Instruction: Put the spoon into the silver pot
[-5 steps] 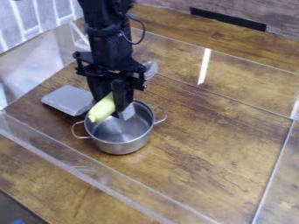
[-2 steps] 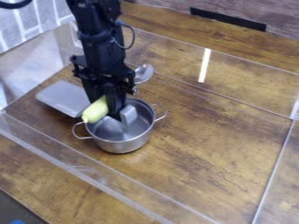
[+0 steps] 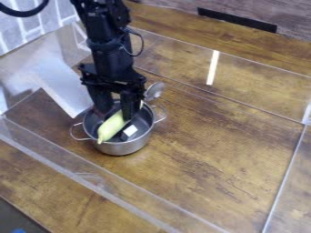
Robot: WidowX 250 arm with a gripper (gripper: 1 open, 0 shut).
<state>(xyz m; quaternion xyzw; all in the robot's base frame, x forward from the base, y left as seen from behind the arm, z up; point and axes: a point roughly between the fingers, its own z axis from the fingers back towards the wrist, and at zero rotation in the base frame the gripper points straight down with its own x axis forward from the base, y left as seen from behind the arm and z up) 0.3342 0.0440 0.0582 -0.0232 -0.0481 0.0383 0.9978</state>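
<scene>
Camera view, single angle: the hand (image 3: 118, 116) is seen pointing straight down over the pot (image 3: 122, 137), its two fingers reaching to or just inside the rim. The spoon (image 3: 113, 126) is seen as a pale-yellow handle lying tilted inside the pot, upper end between the fingers, lower end at the pot's near rim. Its bowl can be made out beyond the fingers, just above the pot's far rim.

Hand state: the fingers appear parted around the handle, but whether they are gripping it or have let go cannot be told from this view.

Pot position: it stands on the wooden counter (image 3: 219, 155), within a clear-walled enclosure, beside a grey slab (image 3: 51, 88) that is largely in view left of the arm.

Step in hand, as judged: release of the spoon into the pot. To do it well, the fingers should be opened fully while low, so the handle drops a short way and settles against the wall rather than bouncing out. The withdrawal should then be made straight upward, clear of the rim and the loop handles, so the pot is not dragged or tipped.

Differences from the earlier frames: a second ago the spoon was held above the rim, its handle projecting toward the pot's left side. The hand has since been lowered and shifted slightly, and the handle is now within the pot. The pot appears to have shifted slightly to the back left.
</scene>
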